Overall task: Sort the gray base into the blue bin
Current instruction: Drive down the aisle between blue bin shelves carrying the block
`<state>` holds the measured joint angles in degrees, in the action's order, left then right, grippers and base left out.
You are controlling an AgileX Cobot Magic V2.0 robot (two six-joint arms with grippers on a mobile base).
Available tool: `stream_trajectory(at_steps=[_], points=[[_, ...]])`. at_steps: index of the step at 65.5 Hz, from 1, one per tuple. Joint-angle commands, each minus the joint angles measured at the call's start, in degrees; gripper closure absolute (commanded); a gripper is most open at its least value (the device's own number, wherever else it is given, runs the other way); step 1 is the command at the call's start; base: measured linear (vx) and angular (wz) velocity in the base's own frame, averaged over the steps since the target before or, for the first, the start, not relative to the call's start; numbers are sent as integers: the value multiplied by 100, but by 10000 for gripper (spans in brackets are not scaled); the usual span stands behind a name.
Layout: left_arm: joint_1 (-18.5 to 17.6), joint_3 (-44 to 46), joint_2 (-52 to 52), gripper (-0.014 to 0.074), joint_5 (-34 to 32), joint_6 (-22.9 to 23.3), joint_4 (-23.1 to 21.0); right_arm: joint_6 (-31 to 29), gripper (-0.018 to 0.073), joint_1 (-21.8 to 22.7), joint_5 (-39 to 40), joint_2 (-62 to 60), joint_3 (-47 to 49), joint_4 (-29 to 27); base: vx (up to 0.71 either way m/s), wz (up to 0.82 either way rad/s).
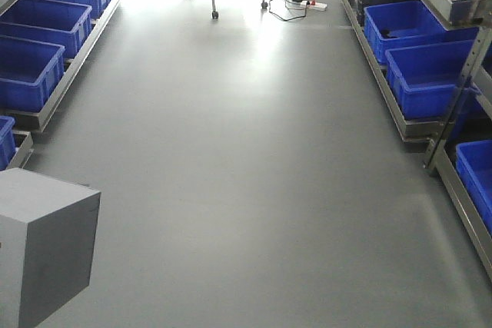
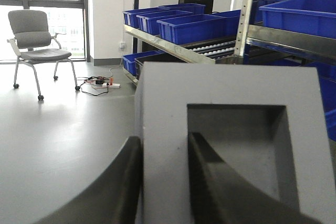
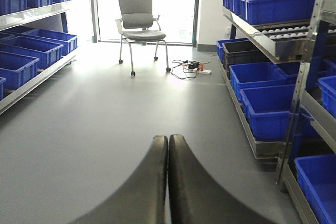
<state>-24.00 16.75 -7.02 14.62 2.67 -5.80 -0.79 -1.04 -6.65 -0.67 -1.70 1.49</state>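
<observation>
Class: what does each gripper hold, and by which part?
Left gripper clamps the gray base by the wall beside its recess, one finger inside, one outside. Right gripper is shut, holding nothing.

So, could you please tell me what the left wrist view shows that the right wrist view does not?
Only the left wrist view shows the gray base, its wall pinched by the left gripper, one finger inside the recess. Only the right wrist view shows the right gripper, shut and empty. Both show the chair, floor cables and shelved blue bins.
</observation>
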Motion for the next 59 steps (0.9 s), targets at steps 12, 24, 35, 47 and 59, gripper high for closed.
stream_trajectory(at_steps=[12,24,35,47,59], points=[[-16,169,-69,602,-635,40,-42,-33,568,26,444,-66,-85,42,45,4],[-16,169,-69,602,-635,40,-42,-33,568,26,444,-66,-85,42,43,1],[-16,169,-69,602,-635,40,-42,-33,568,26,444,-66,-85,42,42,1],[-16,169,-69,602,-635,40,-42,-33,568,26,444,-66,-85,42,40,0],[-16,169,-69,602,-635,40,-42,-33,568,26,444,-66,-85,42,38,2]])
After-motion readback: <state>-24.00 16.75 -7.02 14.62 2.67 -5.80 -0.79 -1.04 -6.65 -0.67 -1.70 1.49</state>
